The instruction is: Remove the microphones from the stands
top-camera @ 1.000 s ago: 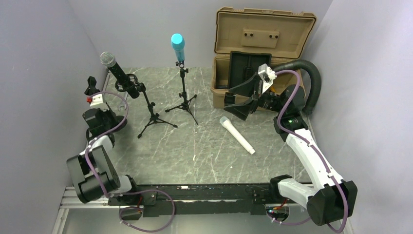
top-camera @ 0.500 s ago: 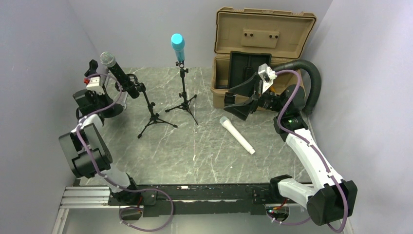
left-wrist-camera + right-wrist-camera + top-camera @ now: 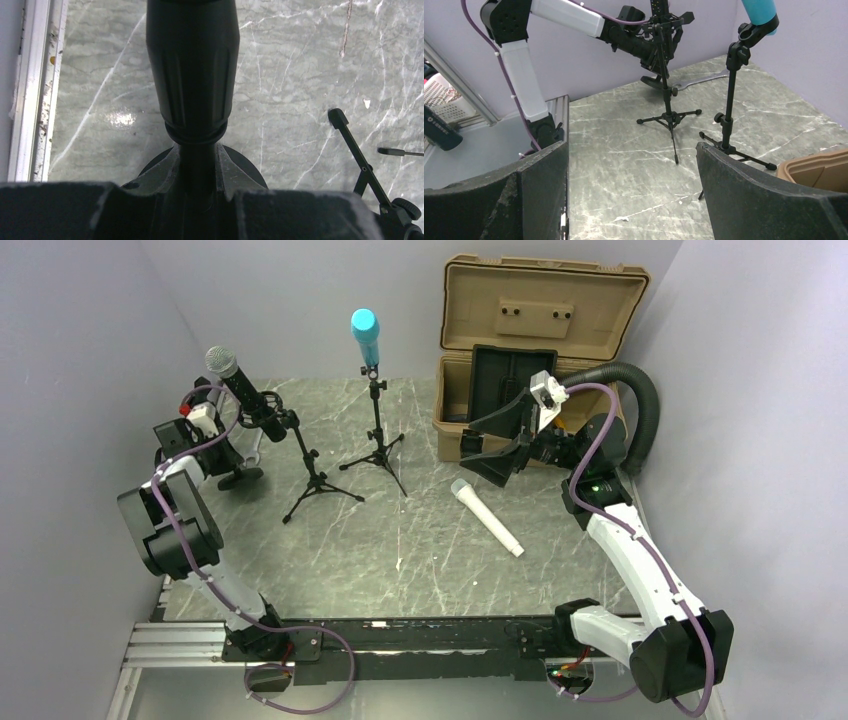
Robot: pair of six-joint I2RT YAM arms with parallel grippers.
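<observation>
We find the black microphone (image 3: 243, 392) seated in the clip of its tripod stand (image 3: 312, 472) at the far left of the table (image 3: 420, 560). It is tilted, with the mesh head up and toward the left wall.

The left gripper (image 3: 200, 182) is at the pole of a separate black stand with a round base. In the left wrist view we see its two fingers drawn close together on either side of the narrow pole below the stand's collar, pressed against it. The stand rises from between them.

The right gripper (image 3: 630, 150) hangs just in front of the open tan case (image 3: 545, 300). Its fingers are spread wide apart, and we see nothing between them.

A blue microphone (image 3: 365, 332) stands upright on a second tripod stand (image 3: 380, 435), just right of the first. A white microphone (image 3: 487, 518) lies flat on the table, between the second stand and the right arm.
</observation>
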